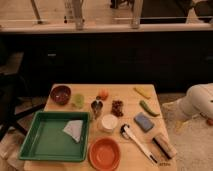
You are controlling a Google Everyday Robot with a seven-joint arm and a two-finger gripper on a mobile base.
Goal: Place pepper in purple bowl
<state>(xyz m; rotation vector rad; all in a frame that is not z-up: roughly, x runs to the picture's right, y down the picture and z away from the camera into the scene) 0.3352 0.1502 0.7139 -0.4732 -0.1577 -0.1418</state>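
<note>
While the white arm (199, 100) hangs well to the right of the green tray (27, 145), past the table's right edge, its gripper (175, 110) sits at the arm's low end, off the tabletop. The gripper is open.

The pepper (148, 108) lies on the wooden table (127, 95) far to the right of the tray, about level with the tray's back rim. It is near the gripper but apart from it. The purple bowl (60, 94) stands upright just behind the tray's back left corner, well apart from the pepper.

A grey cloth (74, 130) lies crumpled inside the tray. A pale green lump (78, 100) rests just behind the tray's back rim, beside the purple bowl. A white tub (109, 122) stands just right of the tray, and an orange bowl (104, 153) sits off the tray's front right corner. Farther right of the tray lie a blue sponge (143, 122) and a white-handled brush (137, 142). A yellow item (142, 91) lies behind the pepper.
</note>
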